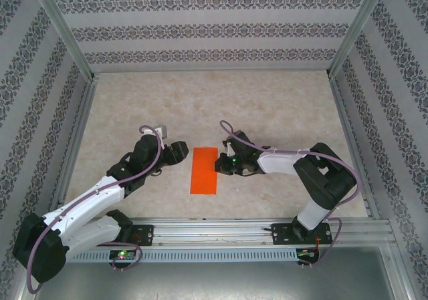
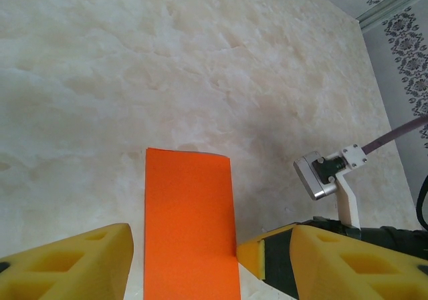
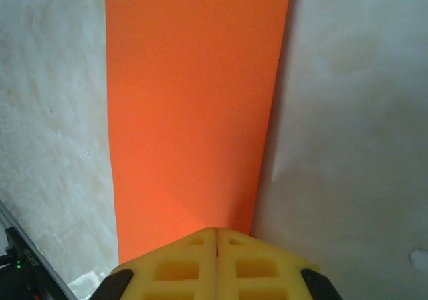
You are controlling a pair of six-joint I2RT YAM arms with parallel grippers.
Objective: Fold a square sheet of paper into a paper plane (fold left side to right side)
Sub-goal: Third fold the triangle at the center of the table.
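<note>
Folded sheet of paper (image 1: 204,170) flat on the counter (image 1: 267,106): right hand (image 3: 216,246) clenched at its edge, probably firming the crease; left hand (image 1: 180,152) released alongside.

A pale, cream marbled tabletop (image 1: 267,106) is spreading across the middle of the enclosure, taking soft, even light and showing only faint shadows. Panels are closing it in on three sides: the back wall (image 1: 214,26), the left wall (image 1: 27,99) and the right wall (image 1: 401,99) are all wearing white paper with bands of dark floral pattern. Silver metal posts (image 1: 63,26) are running up the corners where the panels are meeting. A metal rail (image 1: 221,230) is lying along the near edge of the tabletop, and a dull grey metal sheet (image 1: 221,280) is sitting in front of it.
</note>
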